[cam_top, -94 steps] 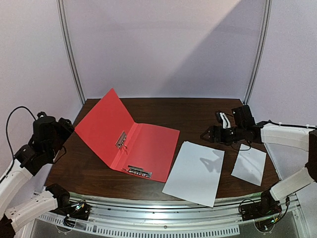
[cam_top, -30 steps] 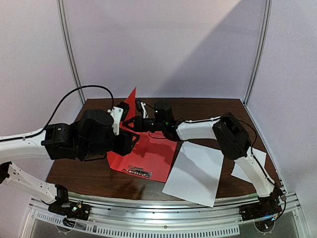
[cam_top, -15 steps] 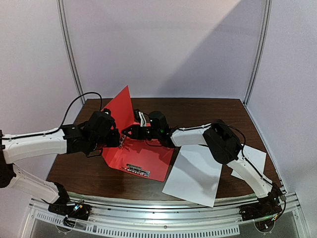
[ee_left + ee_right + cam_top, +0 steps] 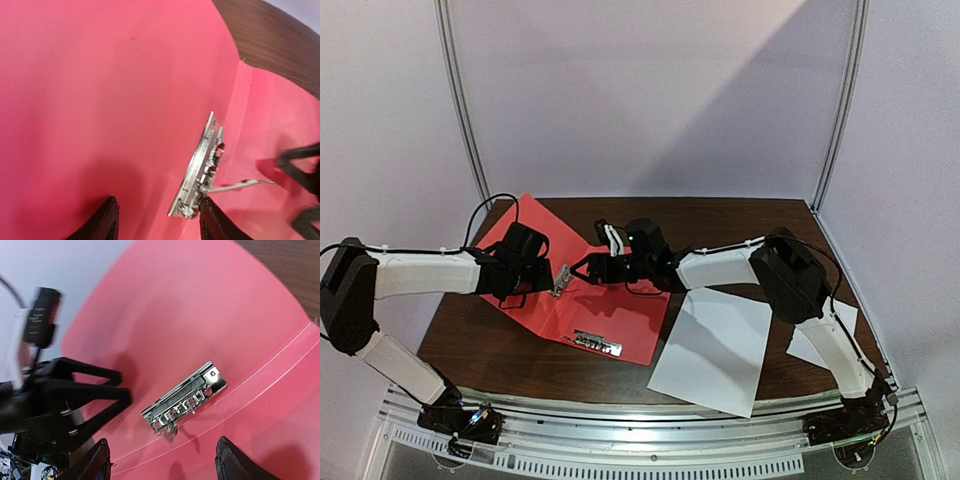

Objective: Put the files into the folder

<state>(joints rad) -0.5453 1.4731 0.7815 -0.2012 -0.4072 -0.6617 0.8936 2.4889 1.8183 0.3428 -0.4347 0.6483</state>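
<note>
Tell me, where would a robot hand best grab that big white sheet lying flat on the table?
Probably the near corner of the large sheet, approached from the front edge of the table. The paper lies flat, so fingers cannot slip under it elsewhere. That corner seems to jut past the table's edge, leaving room for one finger above and one below.

We see a dark wood table (image 4: 720,215) set against pale lilac walls (image 4: 650,90), with metal poles (image 4: 462,110) in both corners and a diagonal shadow (image 4: 740,130) crossing the back wall.
</note>
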